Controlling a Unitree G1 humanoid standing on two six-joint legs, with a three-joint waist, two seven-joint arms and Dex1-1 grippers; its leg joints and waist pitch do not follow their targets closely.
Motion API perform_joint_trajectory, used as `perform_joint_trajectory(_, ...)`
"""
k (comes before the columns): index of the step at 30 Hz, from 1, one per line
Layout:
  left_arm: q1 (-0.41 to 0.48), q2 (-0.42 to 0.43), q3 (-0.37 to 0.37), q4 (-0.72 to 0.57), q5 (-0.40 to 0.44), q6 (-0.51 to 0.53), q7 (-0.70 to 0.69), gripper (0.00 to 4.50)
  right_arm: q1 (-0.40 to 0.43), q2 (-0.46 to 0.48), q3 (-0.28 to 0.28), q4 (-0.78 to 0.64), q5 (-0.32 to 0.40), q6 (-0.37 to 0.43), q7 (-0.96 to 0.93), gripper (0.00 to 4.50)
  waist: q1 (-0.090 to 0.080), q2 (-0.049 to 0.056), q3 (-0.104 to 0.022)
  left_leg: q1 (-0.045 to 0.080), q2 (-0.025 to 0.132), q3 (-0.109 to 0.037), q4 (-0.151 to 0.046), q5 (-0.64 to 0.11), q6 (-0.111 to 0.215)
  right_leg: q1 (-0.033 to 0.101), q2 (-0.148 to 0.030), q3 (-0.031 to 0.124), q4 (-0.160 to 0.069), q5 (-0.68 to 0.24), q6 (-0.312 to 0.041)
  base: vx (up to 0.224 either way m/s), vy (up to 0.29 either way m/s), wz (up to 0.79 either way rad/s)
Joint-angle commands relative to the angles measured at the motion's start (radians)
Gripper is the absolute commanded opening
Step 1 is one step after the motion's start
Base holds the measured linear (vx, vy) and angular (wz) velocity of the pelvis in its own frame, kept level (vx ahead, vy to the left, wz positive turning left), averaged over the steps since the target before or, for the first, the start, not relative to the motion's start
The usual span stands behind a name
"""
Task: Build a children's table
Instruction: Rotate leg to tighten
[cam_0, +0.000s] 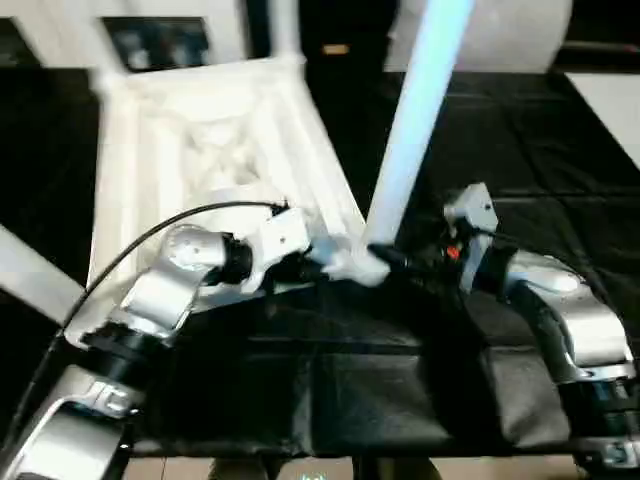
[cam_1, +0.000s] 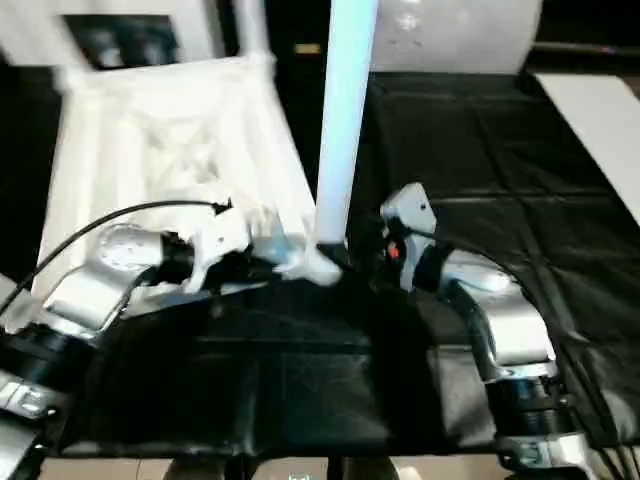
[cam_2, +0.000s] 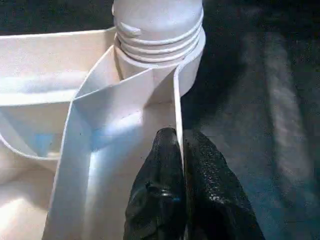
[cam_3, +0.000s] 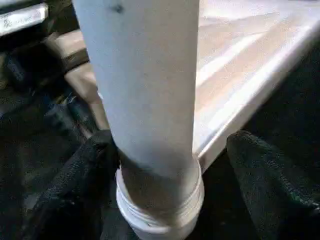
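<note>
Below me, on the black-covered worktable (cam_0: 560, 150), I see one white table top (cam_0: 200, 150) lying upside down, X-ribs showing. One leg (cam_0: 415, 130) stands upright in its near corner socket (cam_2: 192, 75), threads visible. My left gripper (cam_2: 182, 172) pinches the top's edge wall beside that socket. My right gripper (cam_3: 180, 165) straddles the leg's base, fingers spread, one touching.

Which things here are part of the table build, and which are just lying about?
Job:
- tabletop, upside down
- leg, standing in its near corner socket
- left gripper, pinching the tabletop's edge
- right gripper, open around the leg

Lying about:
- black cover on the worktable
- white sheet at its far right
</note>
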Motion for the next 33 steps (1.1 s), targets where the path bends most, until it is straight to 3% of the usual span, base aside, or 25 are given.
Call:
perform_joint_trajectory(1,0.012,0.011,-0.056,-0.046,-0.026,-0.048,-0.117,0.0,-0.014,-0.035,0.025,0.0,0.042,-0.011,0.123,3.47,-0.003,-0.009,-0.094,0.023,0.06,-0.018,-0.061,-0.153,0.109,0.069,-0.088,0.06,-0.064,-0.258,-0.231,0.0,0.0,0.0)
perform_joint_trajectory(6,0.008,0.037,-0.076,-0.043,-0.031,-0.082,-0.17,0.0,-0.038,-0.054,0.046,0.039,0.076,0.007,0.227,3.12,0.007,-0.01,-0.093,0.023,0.061,-0.017,-0.059,-0.152,0.112,0.065,-0.089,0.058,-0.066,-0.306,-0.226,0.0,0.0,0.0)
perform_joint_trajectory(13,0.006,0.044,-0.076,-0.033,-0.026,-0.1,-0.183,0.0,-0.059,-0.064,0.073,0.073,0.09,0.012,0.292,2.47,0.003,-0.014,-0.092,0.02,0.058,-0.019,-0.059,-0.164,0.094,0.065,-0.089,0.057,-0.071,-0.361,-0.202,0.0,0.0,0.0)
perform_joint_trajectory(19,0.007,0.047,-0.075,-0.026,-0.023,-0.109,-0.185,0.0,-0.059,-0.07,0.081,0.077,0.101,0.02,0.321,2.07,0.004,-0.014,-0.095,0.018,0.058,-0.018,-0.057,-0.131,0.108,0.066,-0.087,0.057,-0.065,-0.315,-0.21,0.0,0.0,0.0)
perform_joint_trajectory(29,0.005,0.048,-0.069,-0.019,-0.024,-0.106,-0.179,0.0,-0.054,-0.067,0.087,0.076,0.12,0.049,0.338,2.01,0.003,-0.017,-0.09,0.019,0.057,-0.018,-0.059,-0.144,0.105,0.063,-0.087,0.056,-0.07,-0.354,-0.197,0.0,0.0,0.0)
perform_joint_trajectory(33,0.008,0.023,-0.039,-0.032,-0.028,-0.033,-0.105,0.0,-0.036,-0.017,0.072,0.041,0.112,0.076,0.226,2.01,0.003,-0.009,-0.085,0.02,0.057,-0.02,-0.061,-0.158,0.096,0.061,-0.087,0.056,-0.072,-0.367,-0.197,0.0,0.0,0.0)
